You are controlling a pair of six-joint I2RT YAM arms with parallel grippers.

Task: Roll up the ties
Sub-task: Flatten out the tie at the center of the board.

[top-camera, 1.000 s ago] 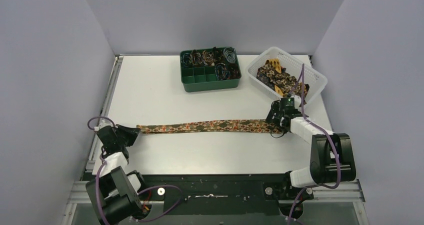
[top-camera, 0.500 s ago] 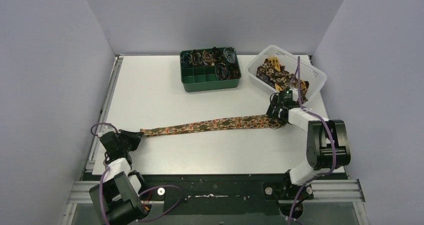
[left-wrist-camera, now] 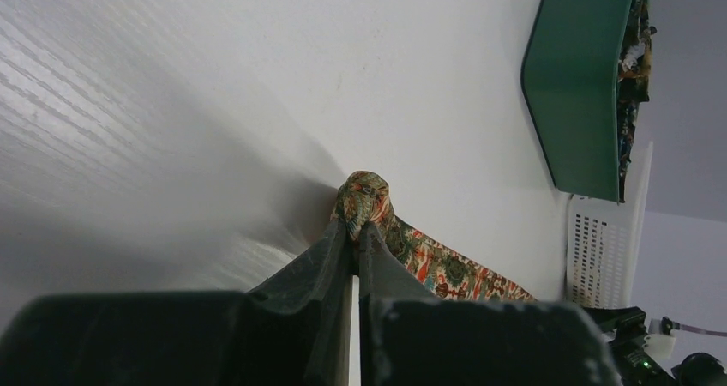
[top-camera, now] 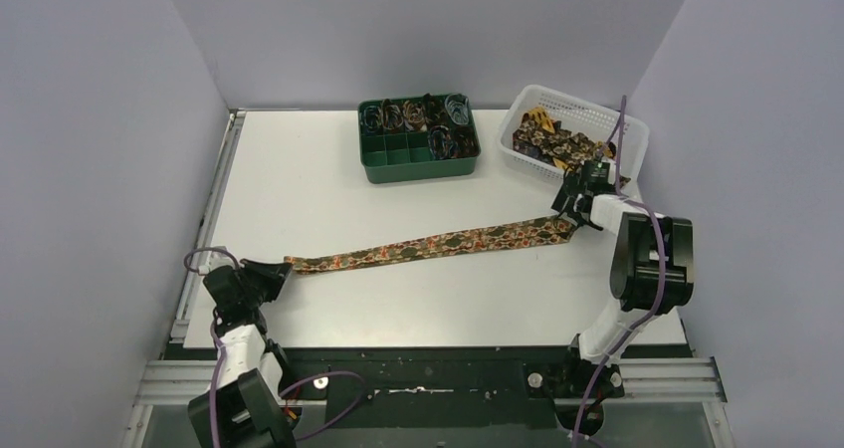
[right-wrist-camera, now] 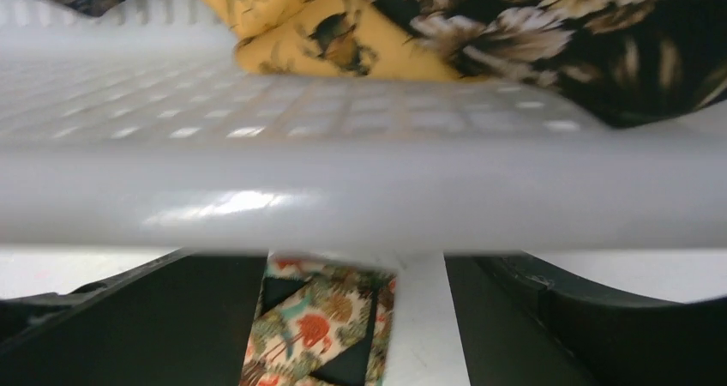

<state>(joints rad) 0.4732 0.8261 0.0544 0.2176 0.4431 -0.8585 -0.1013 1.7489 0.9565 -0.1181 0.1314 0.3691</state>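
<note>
**Inspector:** Left side?

**Assistant:** The left gripper [left-wrist-camera: 358, 227] is clamped on the narrow tip of the tie [top-camera: 438, 242], low over the table [top-camera: 299, 179] near its front-left corner.

**Inspector:** The strip?

**Assistant:** It lies flat, running diagonally rightward and away.

**Inspector:** Rear centre?

**Assistant:** A green tray [top-camera: 418, 167], with coiled ties [top-camera: 413, 114] in its back compartments.

**Inspector:** Right?

**Assistant:** The white basket [top-camera: 597, 111] holds loose ties [top-camera: 547, 144]. The right gripper [top-camera: 569, 207] sits just before it, jaws spread wide, with the strip's far end lying between them.

Floral tie [top-camera: 438, 244] stretched flat diagonally, more ties [top-camera: 547, 141] heaped
</note>
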